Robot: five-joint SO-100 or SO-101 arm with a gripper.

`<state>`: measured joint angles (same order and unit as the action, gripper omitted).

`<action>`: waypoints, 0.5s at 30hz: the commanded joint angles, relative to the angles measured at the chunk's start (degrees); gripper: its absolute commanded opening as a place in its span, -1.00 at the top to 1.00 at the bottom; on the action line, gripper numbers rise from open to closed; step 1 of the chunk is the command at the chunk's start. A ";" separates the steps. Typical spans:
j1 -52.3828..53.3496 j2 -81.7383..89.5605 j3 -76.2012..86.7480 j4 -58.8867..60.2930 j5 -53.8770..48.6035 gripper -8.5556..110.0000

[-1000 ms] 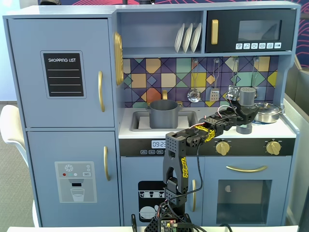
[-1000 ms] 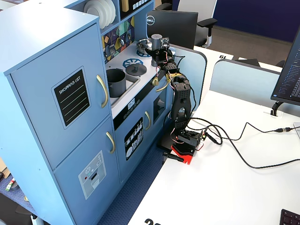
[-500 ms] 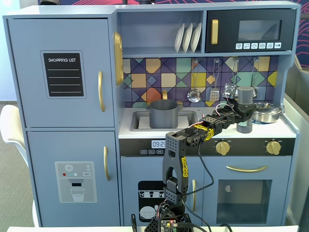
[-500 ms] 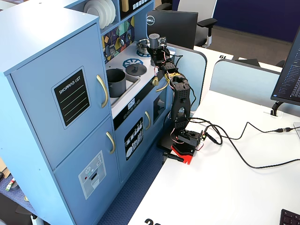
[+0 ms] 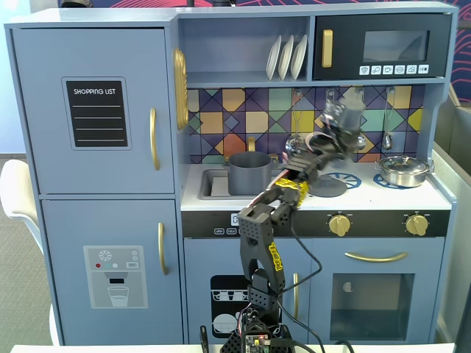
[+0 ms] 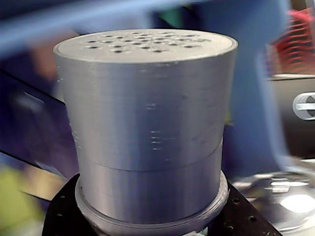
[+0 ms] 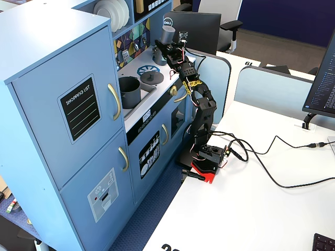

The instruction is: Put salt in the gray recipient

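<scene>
- One arm only, reaching up from its base on the white table (image 7: 251, 209) to the toy kitchen (image 5: 96, 184); gripper (image 5: 344, 123) blurred in a fixed view, up in front of the tiled backsplash
- Clamped on the salt (image 5: 350, 114); shaker clear of the counter, raised above the stove top, tilted slightly in a fixed view (image 7: 168, 34)
- Close in the wrist view: perforated gray cap of the salt (image 6: 147, 113) filling the picture, dark gripper parts hugging its base at the bottom edge; label not visible
- Gray recipient (image 5: 249, 173) standing upright in the sink, left of the shaker and lower in a fixed view; well apart from the salt, nothing touching it; same pot seen open-topped in the other fixed view (image 7: 129, 91)
- Flat gray lid (image 5: 326, 187) lying on the blue-ringed burner, below the raised gripper
- Shiny steel pan (image 5: 401, 170) on the right burner, well right of the arm
- White plates (image 5: 286, 56) standing on edge on the shelf above; ladle (image 5: 295, 143) hanging against the backsplash, partly behind the arm
</scene>
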<state>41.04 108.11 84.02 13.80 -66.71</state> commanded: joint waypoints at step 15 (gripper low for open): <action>-35.42 17.84 -4.57 23.55 81.74 0.85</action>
<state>11.87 123.13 82.71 37.44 2.46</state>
